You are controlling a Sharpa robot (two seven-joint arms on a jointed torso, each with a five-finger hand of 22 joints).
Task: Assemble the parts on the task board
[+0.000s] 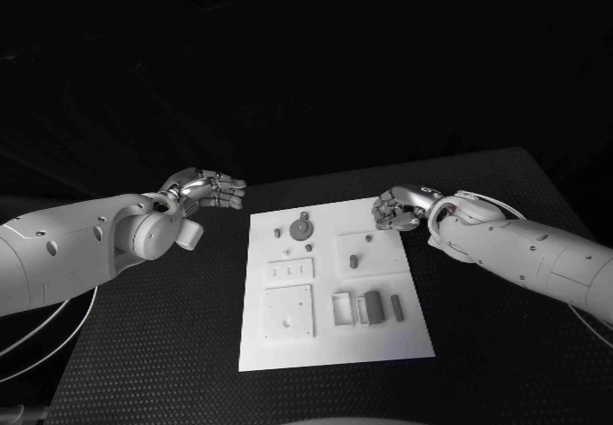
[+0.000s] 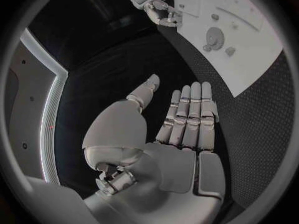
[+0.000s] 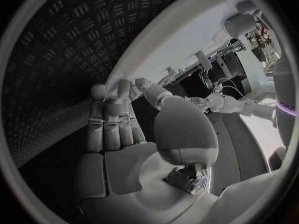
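The white task board (image 1: pixel 384 341) lies flat in the middle of the black table. On it are a round disc (image 1: pixel 300 228), a few small pegs (image 1: pixel 277 233), a dark short piece (image 1: pixel 353 261), and one thick dark piece (image 1: pixel 373 305) beside a slim bar (image 1: pixel 398 305). My left hand (image 1: pixel 205 190) hovers off the board's far left corner; its fingers (image 2: pixel 187 114) are straight side by side, the thumb apart and the palm empty. My right hand (image 1: pixel 407 208) is over the board's far right corner, fingers (image 3: pixel 112 119) slightly bent, nothing visible in it.
The board (image 2: pixel 249 59) also carries raised square blocks (image 1: pixel 289 310) and a slotted plate (image 1: pixel 291 268) near its left side. Bare black textured table (image 1: pixel 166 336) stretches on both sides of the board. My right hand (image 2: pixel 159 10) appears at the board's far edge in the left wrist view.
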